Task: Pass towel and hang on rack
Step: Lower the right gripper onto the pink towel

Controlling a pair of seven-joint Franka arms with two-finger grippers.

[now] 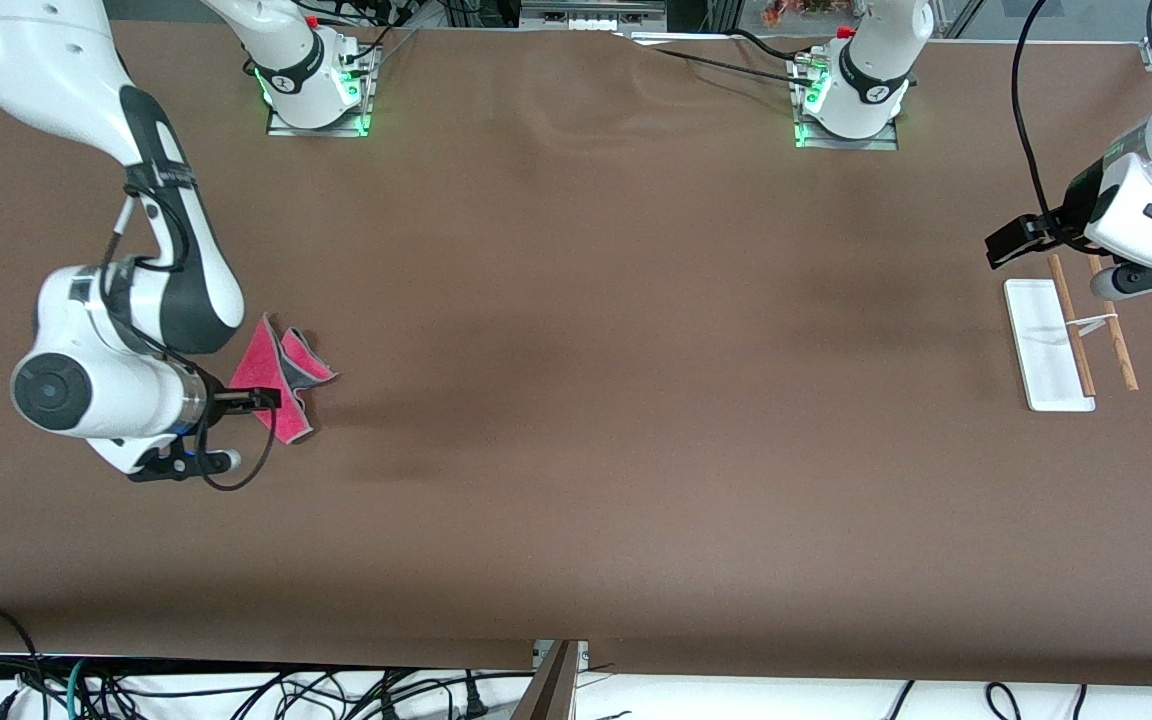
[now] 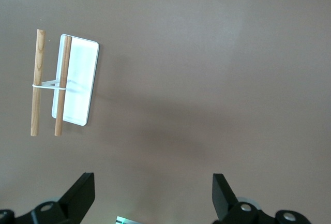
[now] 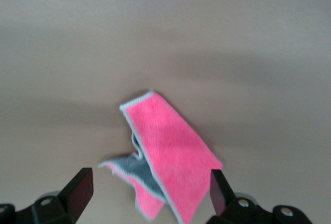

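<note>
Right gripper point(image 3: 147, 193) spread wide, empty, over crumpled towel point(image 3: 165, 157) on table.

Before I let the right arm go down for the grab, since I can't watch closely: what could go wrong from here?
1. The towel lies crumpled with a corner folded over, so the open right gripper above it may pinch only one layer and it could slip at the handover.
2. The rack looks light, its thin rods on a wire support. The open left gripper, over the table beside the rack, could knock it.
</note>
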